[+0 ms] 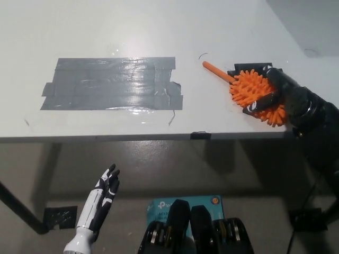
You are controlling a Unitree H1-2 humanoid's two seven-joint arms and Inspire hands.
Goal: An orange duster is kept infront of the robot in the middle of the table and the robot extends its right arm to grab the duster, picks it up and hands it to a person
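Observation:
The orange duster (249,90) lies on the white table (159,32) at the right, its thin handle (217,71) pointing up and left. My black right hand (283,95) lies over the spiky head from the right, fingers open around it, with the duster still resting on the table over a black tape patch (248,68). Part of the head is hidden under the hand. My white left hand (100,198) hangs below the table edge at the lower left, fingers straight and apart, holding nothing.
A large grey tape patch (111,83) covers the table's left middle. The table's front edge (159,137) runs across the picture, with a small black mark (200,135) on it. A blue box (183,203) lies on the floor below.

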